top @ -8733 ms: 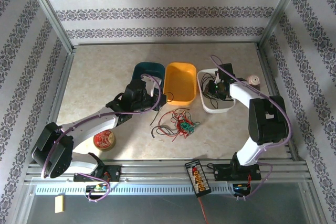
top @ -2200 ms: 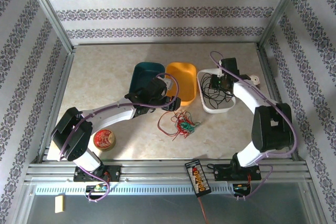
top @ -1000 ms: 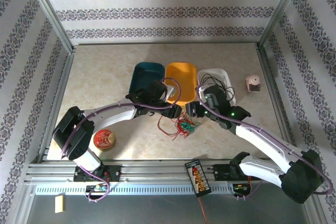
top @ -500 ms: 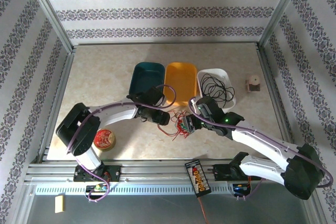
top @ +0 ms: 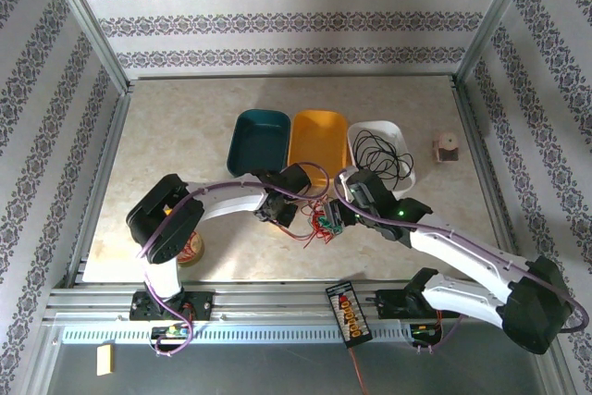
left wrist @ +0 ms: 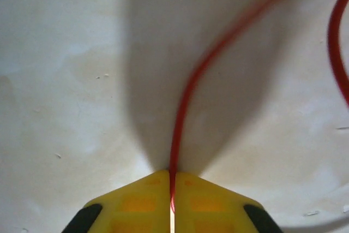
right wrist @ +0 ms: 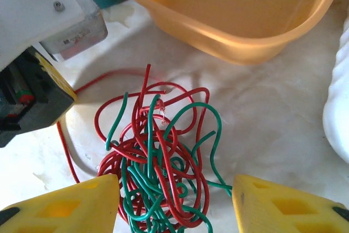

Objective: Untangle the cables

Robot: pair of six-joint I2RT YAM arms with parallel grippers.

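Within the closed left gripper (left wrist: pixel 170 181), one thin red cable (left wrist: pixel 188 94).

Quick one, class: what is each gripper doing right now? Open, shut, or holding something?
The left gripper is shut on a red cable.
The right gripper is open, holding nothing, above the tangle of red and green cables.

walls (top: pixel 296 20): patterned striped wallpaper | table (top: pixel 176 136): beige marbled | frame (top: pixel 88 20): aluminium

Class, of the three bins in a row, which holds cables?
The white bin, rightmost: black cables lie coiled inside. The teal bin and orange bin hold none.
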